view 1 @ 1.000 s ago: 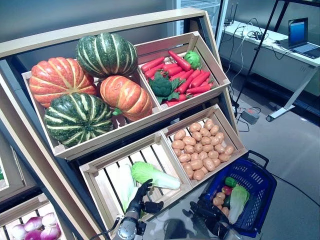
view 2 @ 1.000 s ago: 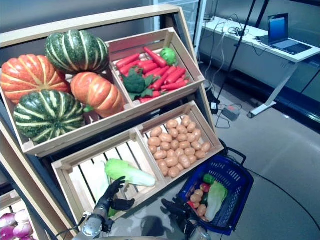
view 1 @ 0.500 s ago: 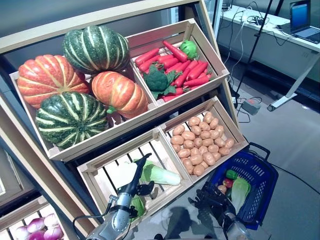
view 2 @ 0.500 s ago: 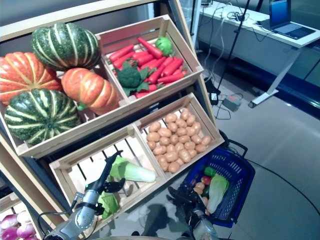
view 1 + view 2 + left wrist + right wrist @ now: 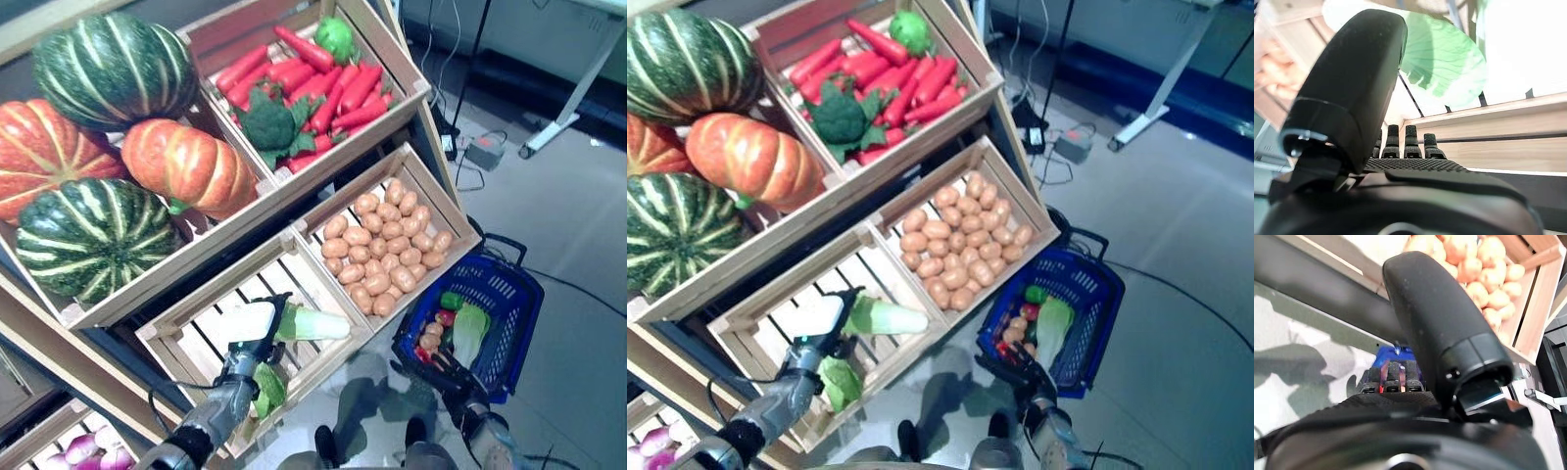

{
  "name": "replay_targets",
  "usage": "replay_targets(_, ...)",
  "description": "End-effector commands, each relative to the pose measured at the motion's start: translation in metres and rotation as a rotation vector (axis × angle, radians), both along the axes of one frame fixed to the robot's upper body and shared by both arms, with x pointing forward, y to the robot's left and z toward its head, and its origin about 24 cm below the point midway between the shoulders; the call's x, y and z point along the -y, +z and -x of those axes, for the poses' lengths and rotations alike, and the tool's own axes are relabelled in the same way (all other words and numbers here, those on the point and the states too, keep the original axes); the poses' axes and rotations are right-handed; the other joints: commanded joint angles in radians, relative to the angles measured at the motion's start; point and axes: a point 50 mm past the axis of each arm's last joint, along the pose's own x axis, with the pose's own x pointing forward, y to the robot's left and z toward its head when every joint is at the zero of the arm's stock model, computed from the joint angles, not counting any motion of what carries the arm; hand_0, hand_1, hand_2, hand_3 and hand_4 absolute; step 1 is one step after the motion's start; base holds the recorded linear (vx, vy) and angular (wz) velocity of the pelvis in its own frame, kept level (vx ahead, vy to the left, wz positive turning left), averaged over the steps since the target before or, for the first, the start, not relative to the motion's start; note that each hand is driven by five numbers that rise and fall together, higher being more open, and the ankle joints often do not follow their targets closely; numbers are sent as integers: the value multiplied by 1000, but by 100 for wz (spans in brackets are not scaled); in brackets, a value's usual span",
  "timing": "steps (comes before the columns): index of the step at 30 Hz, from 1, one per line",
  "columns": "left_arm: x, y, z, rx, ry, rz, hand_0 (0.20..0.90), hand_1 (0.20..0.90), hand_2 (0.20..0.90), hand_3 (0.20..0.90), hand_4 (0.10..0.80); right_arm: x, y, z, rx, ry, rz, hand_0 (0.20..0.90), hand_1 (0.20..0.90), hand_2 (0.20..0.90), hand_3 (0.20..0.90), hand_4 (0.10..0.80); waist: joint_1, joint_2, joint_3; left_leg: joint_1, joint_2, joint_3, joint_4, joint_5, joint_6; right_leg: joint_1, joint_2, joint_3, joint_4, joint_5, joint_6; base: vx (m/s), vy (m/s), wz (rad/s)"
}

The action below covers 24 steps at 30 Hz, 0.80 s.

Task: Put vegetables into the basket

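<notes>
I'm seeing my left hand (image 5: 242, 358) reaching into the lower slatted crate (image 5: 186, 333) with fingers open at the napa cabbage (image 5: 312, 324) lying there — while my right hand (image 5: 453, 378) is open near the rim of the blue basket (image 5: 509, 333), already holding potatoes and greens.
</notes>
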Motion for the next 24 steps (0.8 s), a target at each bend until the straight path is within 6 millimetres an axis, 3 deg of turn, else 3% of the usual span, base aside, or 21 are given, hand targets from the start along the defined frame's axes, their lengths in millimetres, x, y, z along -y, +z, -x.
replay_targets(1, -22, 39, -30, 200, 63, -66, 900, 900, 900, 900, 800, -7, 21, -27, 144, 0, -32, 900, 900, 900, 900, 800, -14, -60, 30, -119, -16, 23, 280, -152, -13, -75, -29, 8, 253, -157, -85, -128, 17, -24)
replay_targets(9, -33, 61, -49, 245, 106, -117, 900, 900, 900, 900, 800, -5, 29, -40, 170, -10, -35, 900, 900, 900, 900, 800, -21, -83, 90, -279, 29, 40, 499, -234, 0, -232, -54, 27, 461, -213, -89, -97, 15, -6)
replay_targets(24, -45, 105, -77, 344, 136, -216, 900, 900, 900, 900, 800, -11, 45, -62, 218, -8, -44, 900, 900, 900, 900, 800, -32, -107, 131, -535, 72, 13, 792, -355, 26, -513, -113, 70, 784, -298, -76, -43, 1, 0)
